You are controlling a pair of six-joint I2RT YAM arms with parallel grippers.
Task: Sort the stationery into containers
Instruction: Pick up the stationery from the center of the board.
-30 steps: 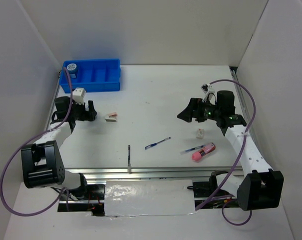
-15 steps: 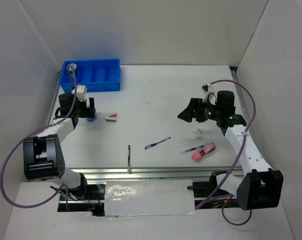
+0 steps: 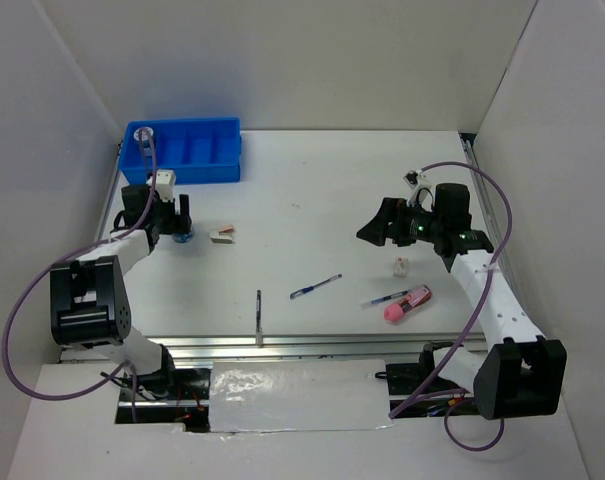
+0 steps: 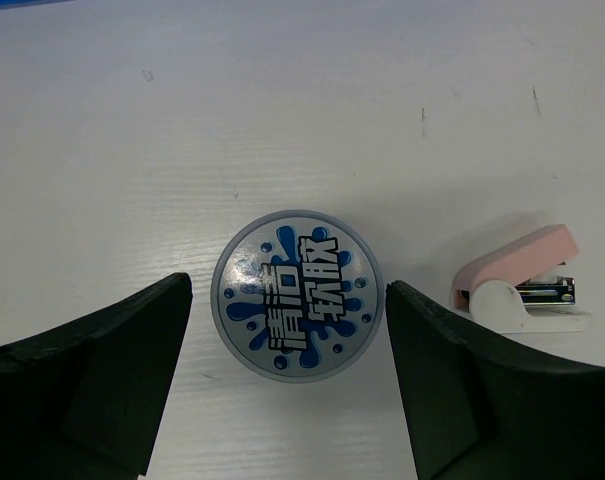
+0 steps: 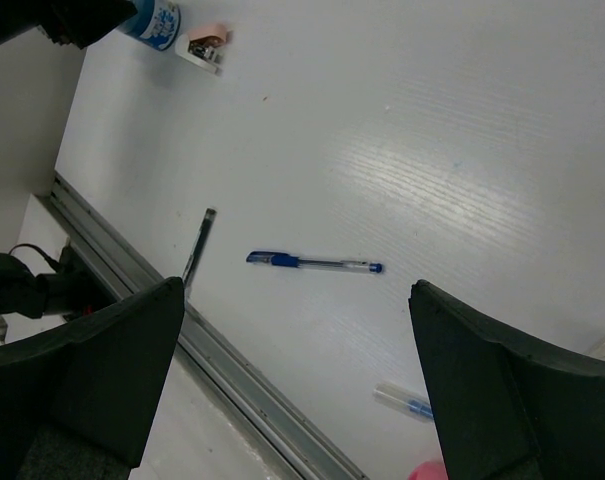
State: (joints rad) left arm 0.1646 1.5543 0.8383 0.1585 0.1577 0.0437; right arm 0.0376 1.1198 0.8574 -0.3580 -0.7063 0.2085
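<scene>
The blue tray [image 3: 197, 150] stands at the far left with one blue lidded tub [image 3: 145, 133] in its left compartment. My left gripper [image 3: 179, 224] is open just above the second lidded tub [image 3: 183, 238]. In the left wrist view the tub [image 4: 296, 296] lies between the open fingers [image 4: 102, 370] of the gripper [image 4: 287, 335], untouched. A pink-white stapler lies beside it. My right gripper [image 3: 378, 226] is open and empty, high over the table. A blue pen [image 3: 315, 287], a second pen [image 3: 384, 298], a pink tube [image 3: 407, 304], a white eraser [image 3: 400, 266] and a dark stick [image 3: 258, 310] lie loose.
White walls enclose the table on three sides. A metal rail [image 3: 312, 342] runs along the near edge, close to the dark stick. In the right wrist view the blue pen [image 5: 314, 263] and the stick [image 5: 197, 243] lie below the open jaws.
My left gripper has shifted and come down over the lidded tub on the table, which now shows under its tip. The right arm has not moved.
</scene>
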